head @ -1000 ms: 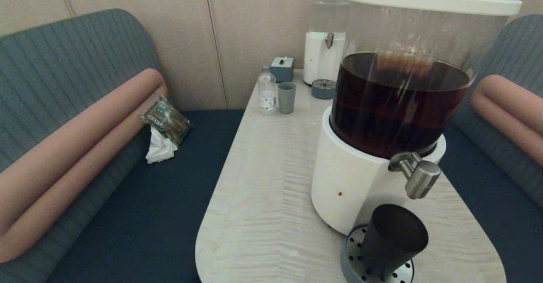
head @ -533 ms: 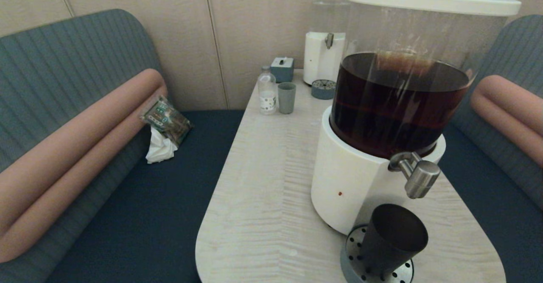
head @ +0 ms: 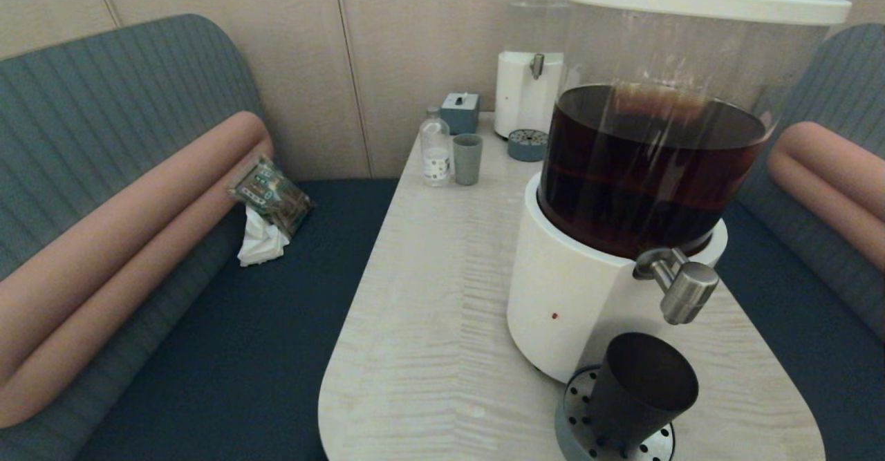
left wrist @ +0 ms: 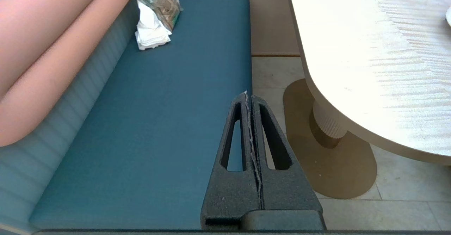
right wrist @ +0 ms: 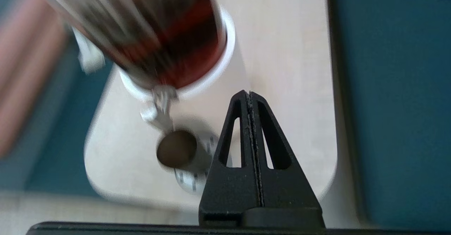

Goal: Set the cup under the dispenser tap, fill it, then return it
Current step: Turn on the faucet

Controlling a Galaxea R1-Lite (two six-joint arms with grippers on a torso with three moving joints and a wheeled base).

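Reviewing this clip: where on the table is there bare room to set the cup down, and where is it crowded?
Bare: the table's left half, from the near edge up to the bottle, left of the dispenser. Crowded: the near right corner, where the cup stands on the drip tray beside the tap, and the far end.

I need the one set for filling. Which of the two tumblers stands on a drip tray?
The dark cup, standing on the perforated drip tray below the dispenser tap. The pale grey-green tumbler stands on the bare table beside a small bottle.
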